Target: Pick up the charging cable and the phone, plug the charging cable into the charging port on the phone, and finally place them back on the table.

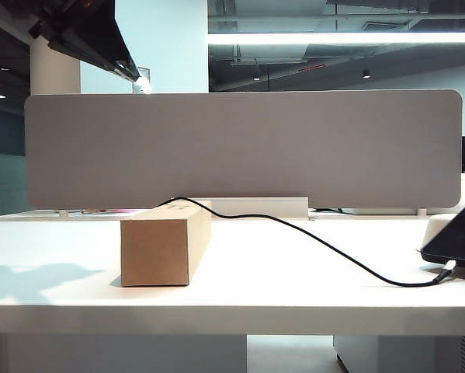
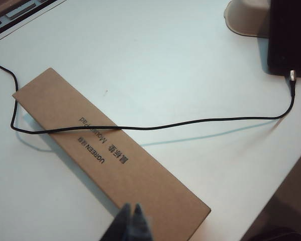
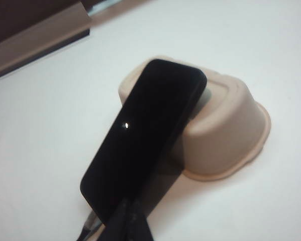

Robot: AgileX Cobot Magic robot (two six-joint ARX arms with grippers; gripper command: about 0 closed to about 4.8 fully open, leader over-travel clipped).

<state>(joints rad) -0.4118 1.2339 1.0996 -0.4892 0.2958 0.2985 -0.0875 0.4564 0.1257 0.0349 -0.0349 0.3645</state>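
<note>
Exterior view: phone point(image 1: 456, 237) tilted, plugged end toward cable point(image 1: 325, 243).

1. The phone point(image 3: 142, 138), black and glossy, is propped tilted at the table's point(image 1: 294, 272) right side.
2. The charging cable point(image 2: 190, 122), thin and black, is draped over the table, its silver plug point(image 2: 292, 76) seated in the phone's short edge.
</note>
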